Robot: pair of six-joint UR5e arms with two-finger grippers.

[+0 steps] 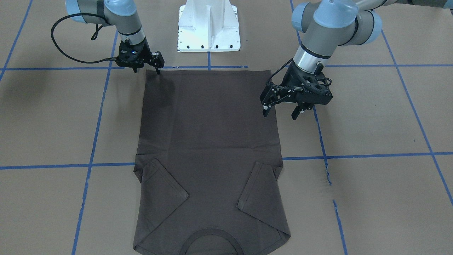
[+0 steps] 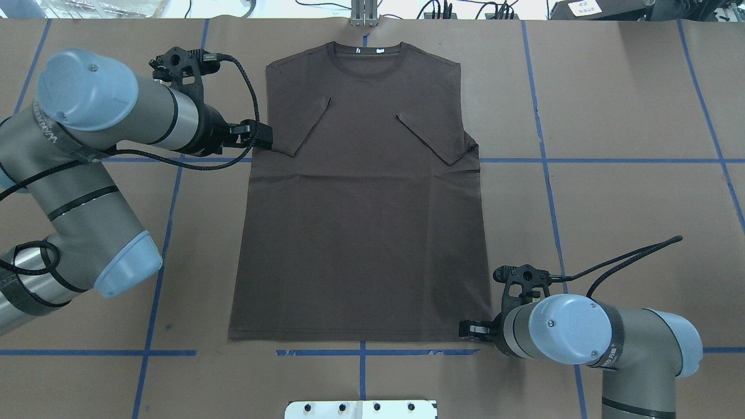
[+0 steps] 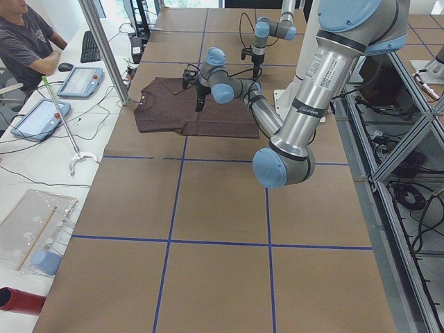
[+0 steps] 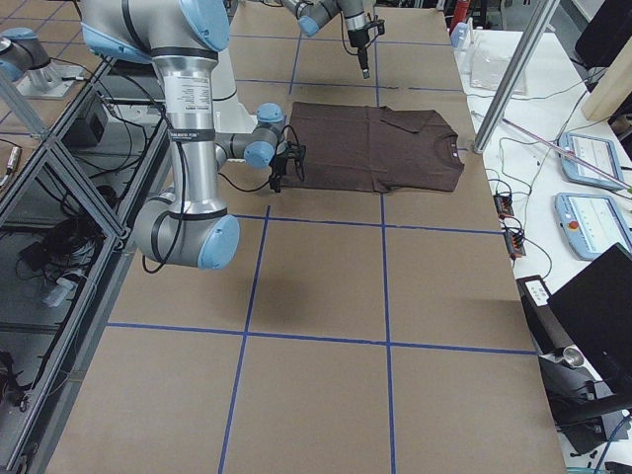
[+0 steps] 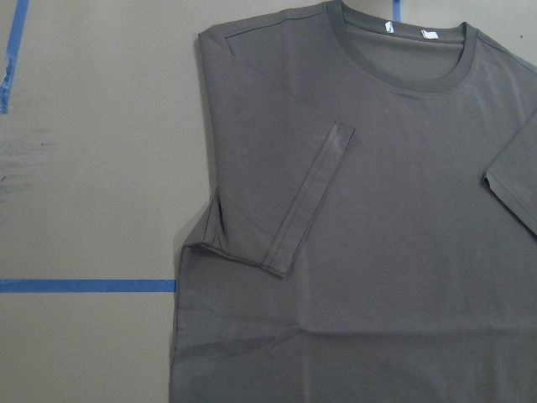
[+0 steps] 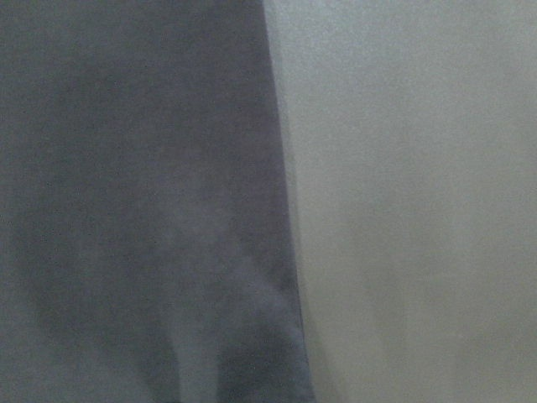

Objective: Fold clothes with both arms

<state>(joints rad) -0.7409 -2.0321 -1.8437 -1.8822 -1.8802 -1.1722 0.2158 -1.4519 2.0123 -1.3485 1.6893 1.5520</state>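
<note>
On the table (image 1: 371,117), the T-shirt (image 1: 208,124) lies lengthwise, collar (image 1: 212,233) away from the base (image 1: 208,26); both jaws gape.

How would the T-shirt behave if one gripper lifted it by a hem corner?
Likely floppy: the T-shirt lies flat with soft creases and its sleeves folded inward, so a lifted corner would probably drape and drag the rest along. It looks thin, so probably light. A push would more likely bunch it than slide it whole.
</note>
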